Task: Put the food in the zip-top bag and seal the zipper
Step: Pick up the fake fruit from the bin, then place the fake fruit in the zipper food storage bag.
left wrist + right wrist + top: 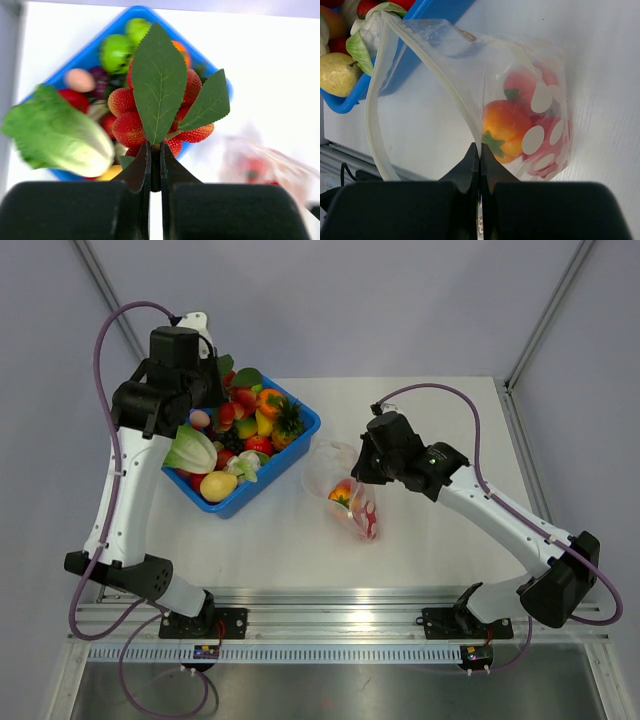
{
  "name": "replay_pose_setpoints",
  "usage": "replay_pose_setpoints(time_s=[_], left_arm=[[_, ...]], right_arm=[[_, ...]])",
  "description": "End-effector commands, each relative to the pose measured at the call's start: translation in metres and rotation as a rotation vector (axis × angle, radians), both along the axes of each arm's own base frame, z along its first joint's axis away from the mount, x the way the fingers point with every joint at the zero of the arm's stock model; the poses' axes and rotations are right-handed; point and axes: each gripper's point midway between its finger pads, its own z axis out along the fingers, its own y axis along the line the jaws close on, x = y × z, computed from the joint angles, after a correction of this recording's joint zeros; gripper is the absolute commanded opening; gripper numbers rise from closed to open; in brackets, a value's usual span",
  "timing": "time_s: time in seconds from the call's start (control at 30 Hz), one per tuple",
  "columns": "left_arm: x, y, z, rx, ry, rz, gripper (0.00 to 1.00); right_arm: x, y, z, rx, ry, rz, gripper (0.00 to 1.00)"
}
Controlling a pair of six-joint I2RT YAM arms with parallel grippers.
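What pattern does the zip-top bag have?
The zip-top bag is clear with white dots; the right wrist view shows it best.

- The zip-top bag (470, 60) is pinched at its zipper (436, 80) by the right gripper (480, 150).
- An orange toy (505, 127) and red ones (520, 82) are held inside.
- A blue bin (340, 102) is glimpsed behind.

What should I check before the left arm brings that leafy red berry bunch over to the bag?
1. Left gripper shut on the stem of the berry bunch: ok.
2. Right gripper pinching the zipper of the zip-top bag: ok.
3. Bag mouth held open: ok.
4. Bunch above bag mouth: not ok, it's by the blue bin.
5. Room beside the orange toy already inside: cannot tell.
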Motion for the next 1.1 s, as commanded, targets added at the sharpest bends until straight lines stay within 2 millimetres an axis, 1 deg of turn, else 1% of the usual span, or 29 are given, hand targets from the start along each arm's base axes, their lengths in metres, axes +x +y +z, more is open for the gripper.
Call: replay_pose_setpoints(time_s=[0.0, 0.03, 0.07, 0.1, 0.13, 0.17, 0.23, 0.27, 0.3, 0.43, 0.47, 0.5, 0.63, 0.67, 0.8, 0.83, 0.9, 0.93, 0.97, 1.0, 1.03, 1.07], left_arm=[[-0.033, -0.048, 0.034, -0.195, -0.036, -0.254, 0.0], [-0.04, -0.054, 0.035, -0.222, -0.031, -0.288, 0.0], [-0.048, -0.067, 0.035, -0.272, -0.007, -0.352, 0.0], [-0.055, -0.072, 0.034, -0.295, 0.011, -0.379, 0.0], [-0.061, -0.078, 0.029, -0.319, 0.04, -0.41, 0.0], [-0.073, -0.09, 0.03, -0.371, 0.068, -0.483, 0.0], [-0.086, -0.104, 0.032, -0.427, 0.079, -0.563, 0.0], [-0.099, -0.112, 0.032, -0.475, 0.103, -0.619, 0.0], [-0.102, -0.116, 0.034, -0.495, 0.092, -0.648, 0.0], [-0.109, -0.13, 0.034, -0.565, 0.123, -0.732, 0.0], [-0.116, -0.138, 0.037, -0.63, 0.156, -0.774, 0.0], [-0.115, -0.145, 0.036, -0.65, 0.151, -0.801, 0.0], [-0.116, -0.16, 0.024, -0.676, 0.187, -0.814, 0.0], [-0.111, -0.161, 0.02, -0.663, 0.186, -0.791, 0.0], [-0.105, -0.169, 0.0, -0.646, 0.238, -0.762, 0.0], [-0.102, -0.17, -0.011, -0.646, 0.263, -0.74, 0.0], [-0.098, -0.177, -0.021, -0.648, 0.284, -0.733, 0.0], [-0.096, -0.18, -0.03, -0.649, 0.309, -0.724, 0.0], [-0.092, -0.182, -0.044, -0.639, 0.34, -0.696, 0.0], [-0.091, -0.184, -0.052, -0.624, 0.357, -0.683, 0.0], [-0.086, -0.185, -0.064, -0.606, 0.377, -0.654, 0.0], [-0.084, -0.187, -0.068, -0.603, 0.385, -0.649, 0.0]], right_arm=[[0.012, 0.007, 0.027, 0.047, -0.069, -0.009, 0.0], [0.013, 0.008, 0.027, 0.048, -0.068, -0.01, 0.0], [0.013, 0.008, 0.028, 0.047, -0.072, -0.009, 0.0], [0.014, 0.008, 0.029, 0.048, -0.074, -0.01, 0.0], [0.014, 0.008, 0.028, 0.047, -0.072, -0.009, 0.0], [0.014, 0.008, 0.028, 0.047, -0.073, -0.01, 0.0], [0.014, 0.009, 0.029, 0.048, -0.074, -0.011, 0.0], [0.015, 0.009, 0.03, 0.05, -0.075, -0.011, 0.0], [0.015, 0.009, 0.029, 0.051, -0.072, -0.012, 0.0], [0.014, 0.011, 0.029, 0.059, -0.067, -0.007, 0.0], [0.014, 0.01, 0.03, 0.061, -0.07, -0.007, 0.0], [0.014, 0.01, 0.029, 0.06, -0.069, -0.011, 0.0], [0.011, 0.006, 0.031, 0.062, -0.073, -0.019, 0.0], [0.011, 0.006, 0.03, 0.063, -0.073, -0.02, 0.0], [0.01, 0.005, 0.033, 0.068, -0.077, -0.023, 0.0], [0.009, 0.005, 0.033, 0.07, -0.078, -0.02, 0.0], [0.009, 0.006, 0.035, 0.079, -0.08, -0.018, 0.0], [0.009, 0.006, 0.036, 0.083, -0.083, -0.017, 0.0], [0.008, 0.007, 0.038, 0.089, -0.084, -0.014, 0.0], [0.008, 0.007, 0.039, 0.091, -0.084, -0.013, 0.0], [0.008, 0.007, 0.04, 0.094, -0.087, -0.013, 0.0], [0.008, 0.007, 0.041, 0.096, -0.088, -0.014, 0.0]])
